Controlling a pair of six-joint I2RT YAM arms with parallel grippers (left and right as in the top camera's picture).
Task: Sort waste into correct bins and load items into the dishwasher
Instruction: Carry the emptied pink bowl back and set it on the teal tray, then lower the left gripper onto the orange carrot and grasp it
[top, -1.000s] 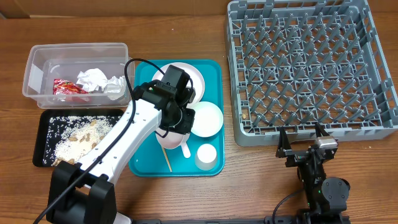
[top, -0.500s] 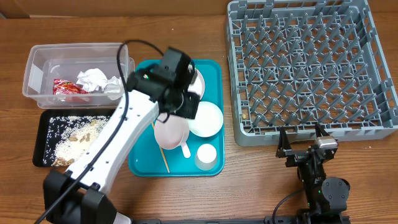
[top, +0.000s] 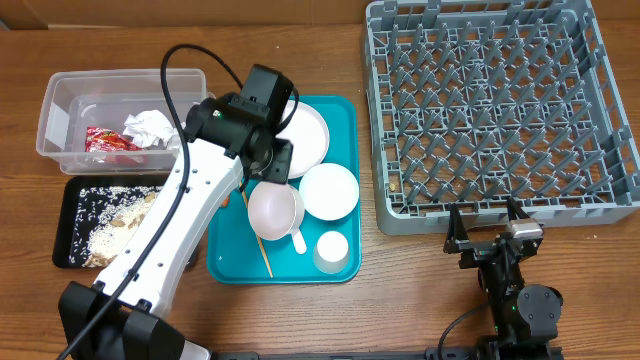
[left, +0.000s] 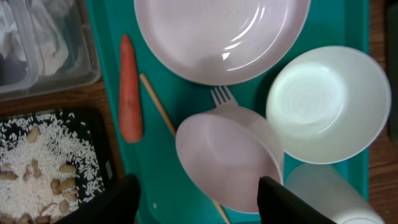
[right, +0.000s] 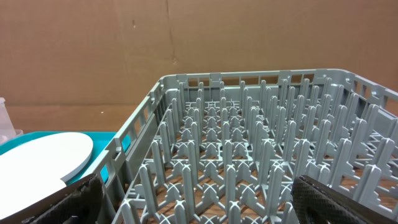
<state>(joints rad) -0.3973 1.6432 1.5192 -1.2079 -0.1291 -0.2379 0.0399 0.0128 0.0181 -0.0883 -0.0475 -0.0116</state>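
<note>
Since the earlier frame the left arm has swung toward the far left of the teal serving tray (top: 345, 118), and its tool (left: 199, 200) has spread its fingers - they stand apart and empty above the tray.

At far left, a clear rectangular plastic tub (top: 58, 118) holds a red snack wrapper (top: 108, 141) and crumpled white napkins (top: 148, 127). Just near of it, a shallow black tray (top: 70, 215) carries rice grains and beige scraps (top: 120, 230).

On the teal tray's left side lie an orange carrot (left: 129, 93) and a thin wooden stick (left: 155, 102). To their right are a round white plate (top: 308, 135), a tilted white bowl (top: 275, 210) over a white plastic fork (left: 221, 96), a second white bowl (top: 330, 190) and a small white cup (top: 331, 250).

A grey plastic dish rack (top: 500, 100) sits at right - no tableware in it. The right tool (top: 488, 228) is held near of it, well above the bench, fingers wide apart, holding nothing.
</note>
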